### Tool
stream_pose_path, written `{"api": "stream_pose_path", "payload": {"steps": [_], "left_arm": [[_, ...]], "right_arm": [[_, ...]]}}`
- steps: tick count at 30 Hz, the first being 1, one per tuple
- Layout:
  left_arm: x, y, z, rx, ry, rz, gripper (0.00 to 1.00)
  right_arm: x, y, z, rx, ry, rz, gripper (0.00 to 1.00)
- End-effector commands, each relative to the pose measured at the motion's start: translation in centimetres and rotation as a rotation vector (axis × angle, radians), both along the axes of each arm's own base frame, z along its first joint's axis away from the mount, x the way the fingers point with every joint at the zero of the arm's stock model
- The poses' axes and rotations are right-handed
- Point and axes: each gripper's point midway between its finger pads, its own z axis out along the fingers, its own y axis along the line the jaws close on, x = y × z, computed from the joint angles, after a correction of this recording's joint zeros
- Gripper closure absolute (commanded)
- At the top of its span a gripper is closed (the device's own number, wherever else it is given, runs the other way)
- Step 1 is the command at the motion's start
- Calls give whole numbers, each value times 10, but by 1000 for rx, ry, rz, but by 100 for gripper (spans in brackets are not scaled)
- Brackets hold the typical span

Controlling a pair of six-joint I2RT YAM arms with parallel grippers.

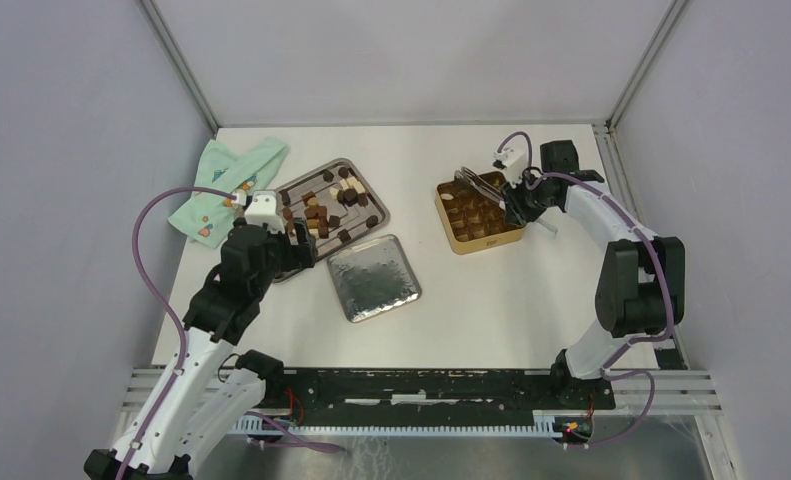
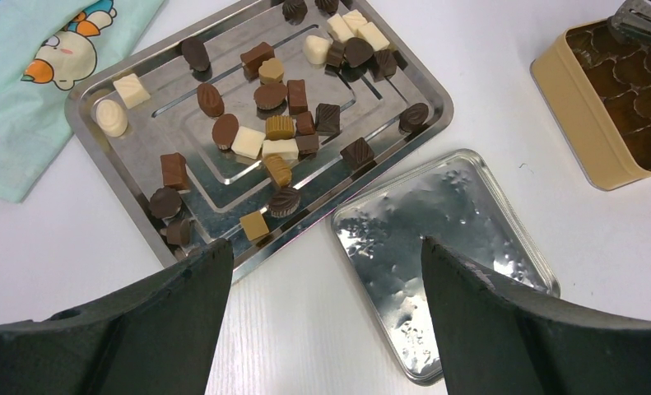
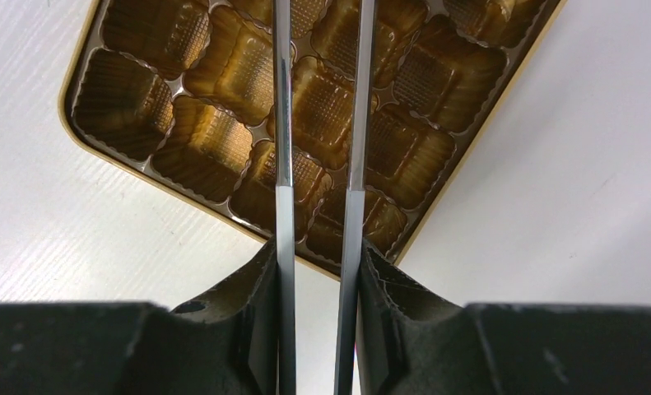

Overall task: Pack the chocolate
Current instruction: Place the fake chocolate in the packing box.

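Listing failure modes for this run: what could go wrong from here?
1. The chocolates sit crowded on the tray, several touching, so the thin tongs in the right gripper may nudge neighbours or drop a piece.
2. The open left gripper hovers at the tray's near edge, so the arms may clash there.

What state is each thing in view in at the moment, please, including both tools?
steel tray: lying flat, holding the sweets.
chocolates: loose on the tray, none packed.
gold tin: open, visible cavities empty.
lid: off, lying flat, silvery side up.
cloth: rumpled beside the tray.
left tool: open, empty.
right tool: shut on the tongs.
tongs: held over the tin, arms apart, nothing between them.
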Motion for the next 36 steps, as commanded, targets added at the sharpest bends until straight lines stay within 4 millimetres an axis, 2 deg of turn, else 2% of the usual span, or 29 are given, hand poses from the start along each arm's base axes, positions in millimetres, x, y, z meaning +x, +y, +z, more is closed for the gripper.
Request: {"api": "stream_pose_path", "payload": {"steps": [1,11,18,26,30,36], "left_arm": [[5,-1,10,25,-49,-31,11],[4,-2,11,23,-52,-33,11],[4,-1,11,24,-52,-32,11],[4,-1,11,24,-52,-30,11],[4,0,11,26,-54,-27,11],[4,1,13,23,-62,-20,11]], "right_arm": [[9,-2,1,-1,-29,-11,69],[9,-3,0,-7,-29,-12,56],[9,-1,5,0,-39,-8,55],[6,9,22,53,-75,31,58],[-1,29,36,121,-102,110,58],[-14,83,55,156,-141,282,58]]}}
